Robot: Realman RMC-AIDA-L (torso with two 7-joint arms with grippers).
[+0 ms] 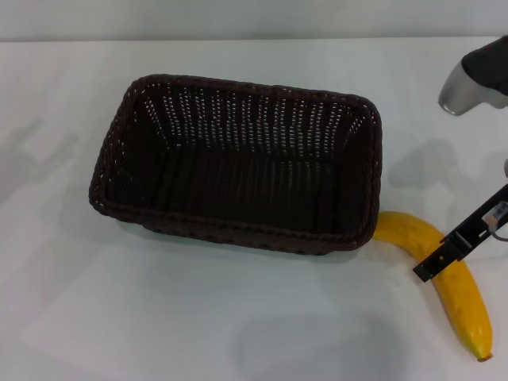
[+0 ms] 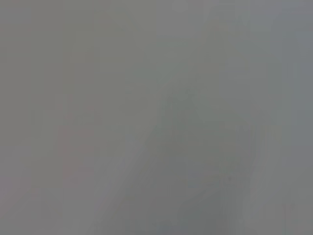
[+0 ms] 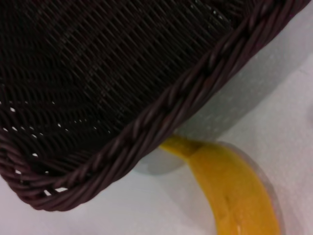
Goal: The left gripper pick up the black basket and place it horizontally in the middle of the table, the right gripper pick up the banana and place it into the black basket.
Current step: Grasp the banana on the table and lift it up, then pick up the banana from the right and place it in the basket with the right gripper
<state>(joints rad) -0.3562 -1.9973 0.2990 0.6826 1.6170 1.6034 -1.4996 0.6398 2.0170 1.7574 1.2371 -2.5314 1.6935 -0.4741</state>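
The black basket (image 1: 238,159) lies lengthwise across the middle of the table (image 1: 159,317), open side up and empty. The banana (image 1: 462,305) lies on the table just off the basket's near right corner, stem end toward the basket. My right gripper (image 1: 439,260) reaches in from the right edge, its thin black bracket crossing over the middle of the banana. Its silver-grey housing (image 1: 468,83) shows above. The right wrist view shows the basket's braided corner (image 3: 161,117) with the banana (image 3: 234,191) beside it. The left gripper is out of view.
The left wrist view shows only plain grey surface. White tabletop stretches to the left of and in front of the basket. The table's far edge (image 1: 238,38) runs behind the basket.
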